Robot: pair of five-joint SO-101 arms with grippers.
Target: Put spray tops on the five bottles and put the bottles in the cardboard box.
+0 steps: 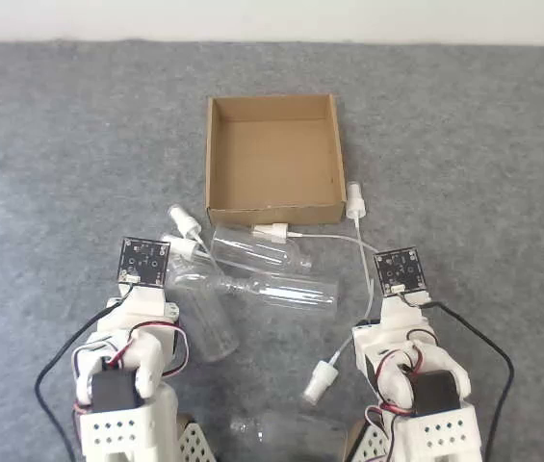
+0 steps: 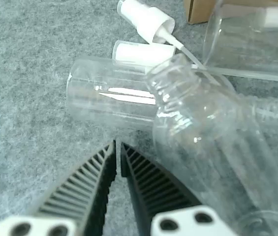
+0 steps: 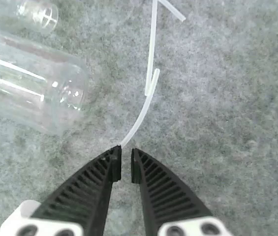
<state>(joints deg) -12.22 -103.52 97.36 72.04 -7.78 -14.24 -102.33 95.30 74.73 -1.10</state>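
Just before the right gripper (image 3: 123, 164) lies a thin tube (image 3: 147, 91).

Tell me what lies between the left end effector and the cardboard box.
Clear bottles lying on their sides and two white spray tops, seen in the left wrist view.

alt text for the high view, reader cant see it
Clear bottles and loose white spray tops lie scattered on a grey table just in front of an open cardboard box. The left arm and right arm sit at the near edge, one on each side of the pile.
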